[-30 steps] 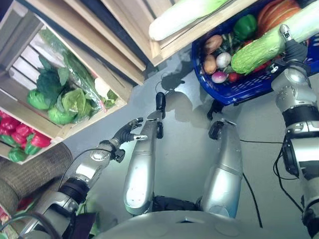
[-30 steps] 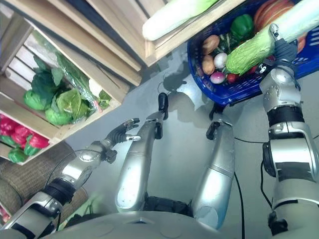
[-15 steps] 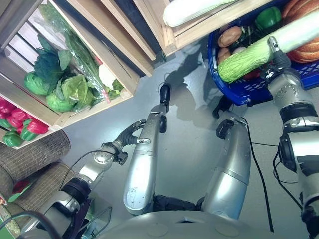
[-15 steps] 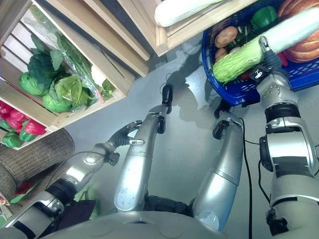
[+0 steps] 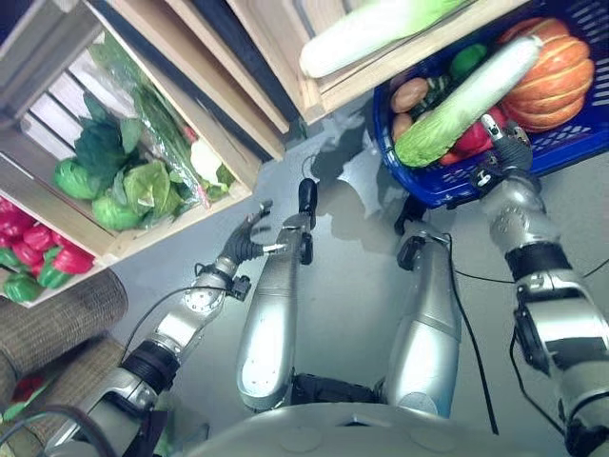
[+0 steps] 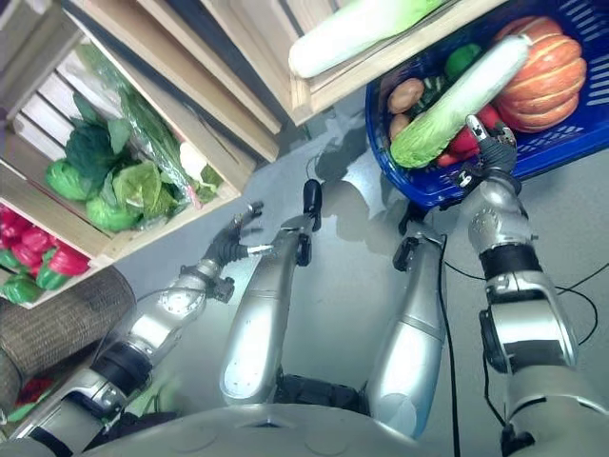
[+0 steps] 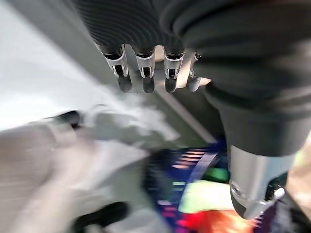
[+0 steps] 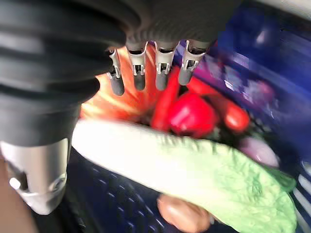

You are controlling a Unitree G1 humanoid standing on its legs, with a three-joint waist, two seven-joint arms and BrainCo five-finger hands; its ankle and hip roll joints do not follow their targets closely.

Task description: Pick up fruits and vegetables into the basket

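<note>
Our right hand [image 8: 146, 63] hangs over the near rim of the blue basket [image 5: 447, 186], fingers straight and relaxed, holding nothing; in the right wrist view the long napa cabbage [image 5: 461, 100] lies free below the fingertips, across the other produce. We judge that this piece is delivered and the hand is free to go for another.

Our left hand [image 5: 245, 246] is low on the left, near the floor, its fingers loosely extended and empty as far as the left wrist view lets us tell, since what lies past them is smeared.

The basket is well filled: the cabbage rests diagonally against an orange pumpkin [image 5: 552, 71], with red peppers [image 8: 192, 114], a green pepper [image 5: 463, 59] and brownish round vegetables, probably potatoes or onions [image 5: 409, 93], packed around it.

Work remains. A second pale cabbage [image 5: 371, 33] lies on the wooden shelf [image 5: 324, 90] just beside the basket. Further left, a wooden crate [image 5: 171, 224] holds leafy greens [image 5: 124, 181], and more red peppers [image 5: 38, 252] sit below it.
</note>
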